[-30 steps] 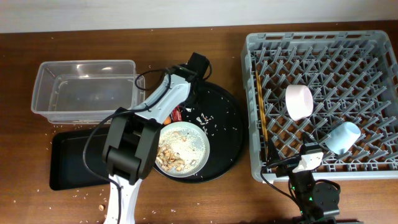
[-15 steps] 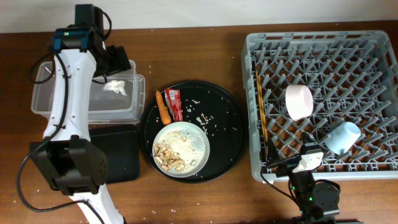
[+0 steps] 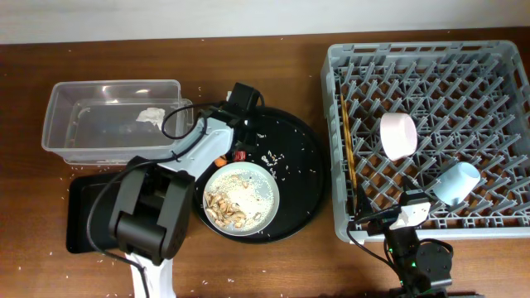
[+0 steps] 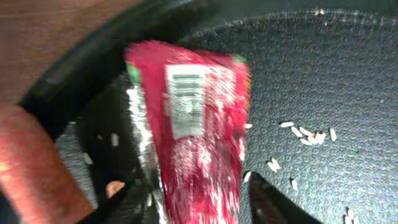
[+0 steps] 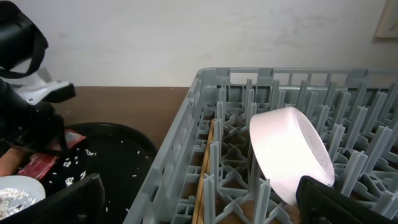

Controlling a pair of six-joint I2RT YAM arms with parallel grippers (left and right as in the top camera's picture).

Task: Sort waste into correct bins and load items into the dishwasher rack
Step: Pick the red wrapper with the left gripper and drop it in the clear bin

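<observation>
Shows the left tool low over the round tray, half open and closing, a dark finger on either side of the red wrapper lying flat on that tray; too blurred to tell whether the fingers touch it. Just beside the wrapper, at the tray's left edge, the carrot. Near both, on the same tray, the plate holding scraps and rice, with loose grains scattered around. At far left, the tissue inside the clear tub; on the robot's side of the tub, the black tray, partly under the left arm. At right, the rack, with chopsticks along its left side, the bowl tipped on the pegs and the cup near it. By the rack's near edge, the right tool, fingers wide apart, grasping nothing. All on a brown worktop.
</observation>
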